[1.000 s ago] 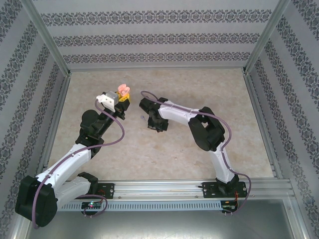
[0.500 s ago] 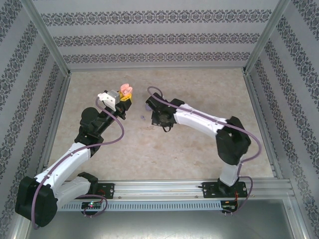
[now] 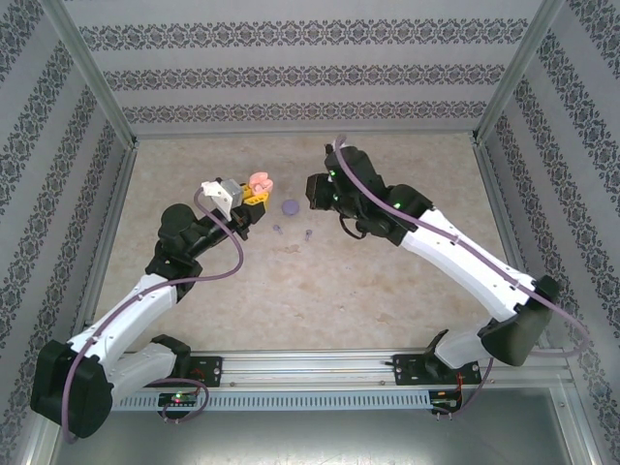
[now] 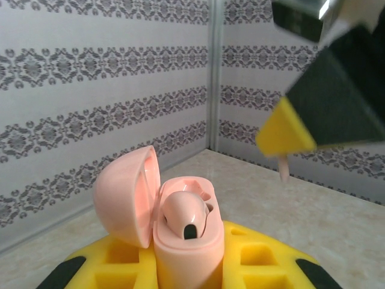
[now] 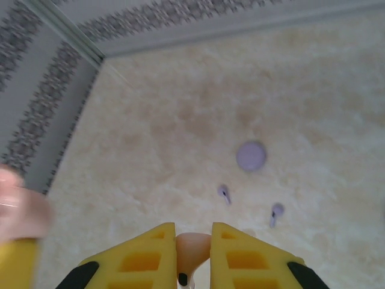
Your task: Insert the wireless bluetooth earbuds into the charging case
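My left gripper (image 3: 254, 197) is shut on an open pink charging case (image 4: 186, 247), held upright between its yellow fingers (image 4: 264, 259). The lid (image 4: 123, 195) leans to the left, and one pink earbud (image 4: 183, 214) sits in a socket. My right gripper (image 5: 194, 238) is shut on a second pink earbud (image 5: 194, 248), whose stem hangs below the fingertip (image 4: 283, 170) in the left wrist view. The right gripper (image 3: 316, 190) hovers a short way to the right of the case (image 3: 260, 181). Two lilac earbuds (image 5: 224, 192) (image 5: 276, 211) lie on the table below.
A round lilac case (image 3: 290, 205), shut, lies on the beige table between the two grippers, with the lilac earbuds (image 3: 276, 229) (image 3: 308, 233) just in front of it. Patterned walls and metal posts (image 3: 499, 87) close in the table on three sides.
The right arm has stretched out and its gripper has risen, uncovering the lilac case and earbuds. The left gripper has shifted slightly right with the pink case.
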Tool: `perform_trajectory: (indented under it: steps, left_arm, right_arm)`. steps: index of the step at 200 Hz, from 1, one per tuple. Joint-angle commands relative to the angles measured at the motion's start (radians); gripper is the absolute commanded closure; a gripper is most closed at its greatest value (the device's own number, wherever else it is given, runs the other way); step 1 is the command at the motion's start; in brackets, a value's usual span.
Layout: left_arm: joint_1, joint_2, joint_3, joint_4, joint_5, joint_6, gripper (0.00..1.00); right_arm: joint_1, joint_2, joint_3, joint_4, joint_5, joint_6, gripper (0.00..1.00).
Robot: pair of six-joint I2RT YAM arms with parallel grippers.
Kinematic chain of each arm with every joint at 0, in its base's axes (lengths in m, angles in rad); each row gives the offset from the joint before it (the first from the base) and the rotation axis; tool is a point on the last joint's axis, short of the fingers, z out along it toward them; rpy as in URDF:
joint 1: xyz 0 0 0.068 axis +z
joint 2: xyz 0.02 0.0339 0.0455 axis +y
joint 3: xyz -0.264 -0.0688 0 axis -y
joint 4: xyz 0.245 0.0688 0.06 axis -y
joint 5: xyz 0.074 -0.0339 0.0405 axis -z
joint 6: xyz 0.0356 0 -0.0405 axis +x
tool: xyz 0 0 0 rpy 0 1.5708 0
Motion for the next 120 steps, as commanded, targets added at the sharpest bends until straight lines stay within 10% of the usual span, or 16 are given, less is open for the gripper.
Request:
perform_trajectory:
  steps: [1,120]
  left_arm:
    - [0.005,0.024,0.047,-0.009,0.106,0.019,1.0]
    - [-0.074,0.119,0.184,-0.093,0.223,0.126,1.0]
  right_arm:
    - [-0.007,-0.051,0.053,0.054,-0.03,-0.092,0.84]
    - [0.04,-0.094,0.009,0.231,-0.181,-0.151,0.82]
